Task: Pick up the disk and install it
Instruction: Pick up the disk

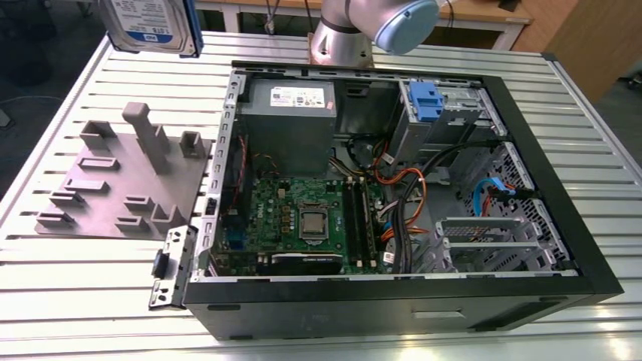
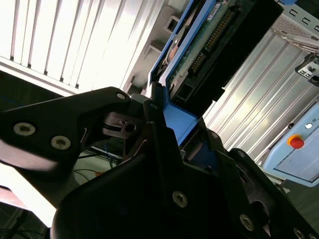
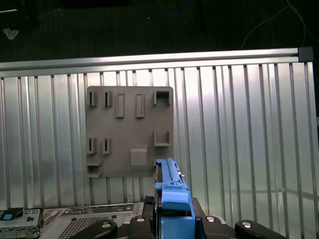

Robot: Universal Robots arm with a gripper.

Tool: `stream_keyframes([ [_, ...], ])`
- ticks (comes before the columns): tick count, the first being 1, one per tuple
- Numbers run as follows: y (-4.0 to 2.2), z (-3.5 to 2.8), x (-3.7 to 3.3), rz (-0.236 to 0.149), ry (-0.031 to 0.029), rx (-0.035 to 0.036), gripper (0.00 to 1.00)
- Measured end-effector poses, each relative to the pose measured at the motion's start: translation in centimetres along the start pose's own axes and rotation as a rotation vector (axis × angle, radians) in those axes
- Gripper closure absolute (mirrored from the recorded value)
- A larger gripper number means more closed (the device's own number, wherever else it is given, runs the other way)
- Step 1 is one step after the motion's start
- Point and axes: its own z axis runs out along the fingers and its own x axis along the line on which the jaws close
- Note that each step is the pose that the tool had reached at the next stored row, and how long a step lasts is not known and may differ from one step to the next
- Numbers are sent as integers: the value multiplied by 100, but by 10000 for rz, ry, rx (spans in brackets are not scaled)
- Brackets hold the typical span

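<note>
The disk point(image 1: 150, 24) hangs high above the table at the exterior view's far left, its white-and-blue label facing the camera. In the first wrist view the disk point(image 3: 168, 181) is seen edge-on, its blue rail uppermost, and my gripper point(image 3: 172, 221) is shut on it. In the second wrist view the black fingers point(image 2: 112, 124) clamp the blue rail, and the disk's point(image 2: 199, 47) green circuit side and connector stick out past my gripper point(image 2: 167, 119). The grey fixture plate point(image 3: 129, 132) lies on the table straight below the disk.
The open computer case point(image 1: 592, 248) takes up the middle of the slatted table, with the motherboard point(image 1: 301, 218), a grey power-supply box point(image 1: 289, 113) and a drive cage with a blue latch point(image 1: 426, 101) inside. The grey fixture plate point(image 1: 120, 180) with upright pegs lies to its left. The arm's base point(image 1: 339, 41) stands behind the case.
</note>
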Motion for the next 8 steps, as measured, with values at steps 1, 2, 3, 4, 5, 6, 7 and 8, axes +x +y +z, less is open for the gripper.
stream_keyframes([
  [1,-1,0,0,0,0,0,64],
  [2,-1,0,1,-1,0,0,64],
  [3,-3,0,1,-2,0,0,64],
  [4,-5,-1,5,-3,1,-1,64],
  [5,-5,-1,11,-3,0,-1,64],
  [6,-5,-1,21,-2,0,0,64],
  [7,-6,-2,31,-2,0,-1,64],
  [8,-7,-2,42,-2,0,-1,64],
])
